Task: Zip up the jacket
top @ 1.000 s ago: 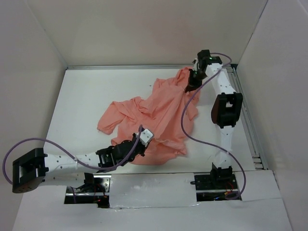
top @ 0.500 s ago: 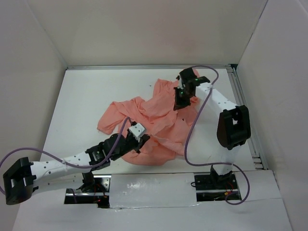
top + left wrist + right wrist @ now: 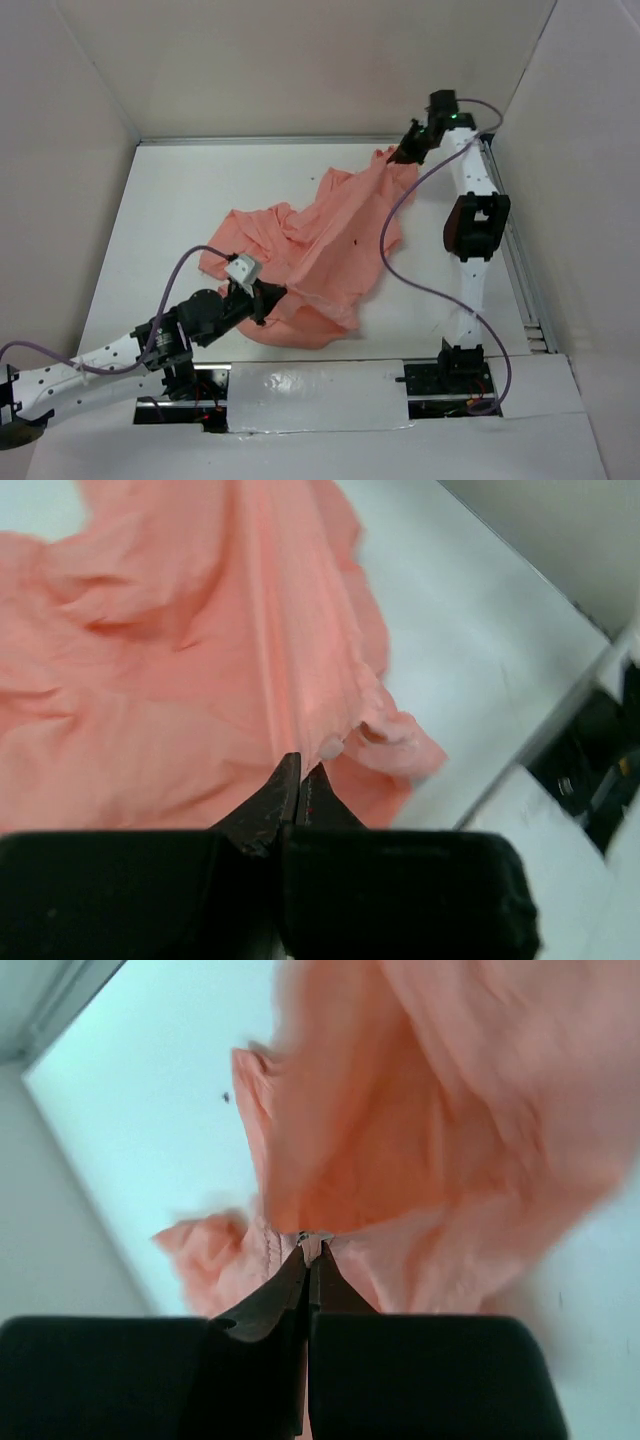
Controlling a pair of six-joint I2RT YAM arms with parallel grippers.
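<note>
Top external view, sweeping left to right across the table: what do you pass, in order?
left gripper, pinching the jacket's near hem → jacket → right gripper, pinching the jacket's far end → right arm's black elbow joint → metal rail along the table's right edge.

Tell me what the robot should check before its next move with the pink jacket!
1. Left gripper shut on the jacket's near edge: ok.
2. Right gripper shut on the jacket's far end: ok.
3. Right gripper holds the zipper pull: cannot tell; something small and silvery sits at its tips, blurred.
4. Jacket stretched in a straight fold between the grippers: ok.
5. Zipper closed: cannot tell; folds hide it.
6. Right arm's cable clear of the jacket: cannot tell; it crosses the jacket's right edge in the top view.
</note>
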